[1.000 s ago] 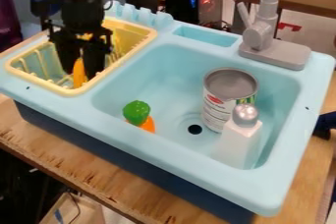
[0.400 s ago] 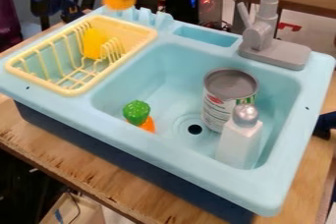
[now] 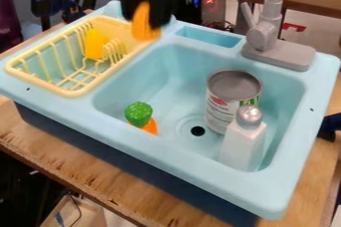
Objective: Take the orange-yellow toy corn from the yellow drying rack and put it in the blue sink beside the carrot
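1. We look down at a slant on the toy sink [image 3: 166, 156] — from above its near side.
2. We face the faucet [image 3: 271, 27] beyond the basin, near enough that the sink spans the view.

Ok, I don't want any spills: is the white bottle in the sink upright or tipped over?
Upright: the white bottle has its silver top uppermost and stands next to the can.

An elongated orange toy [image 3: 143, 24] is held nearly upright near a corner of the yellow rack [image 3: 71, 93].
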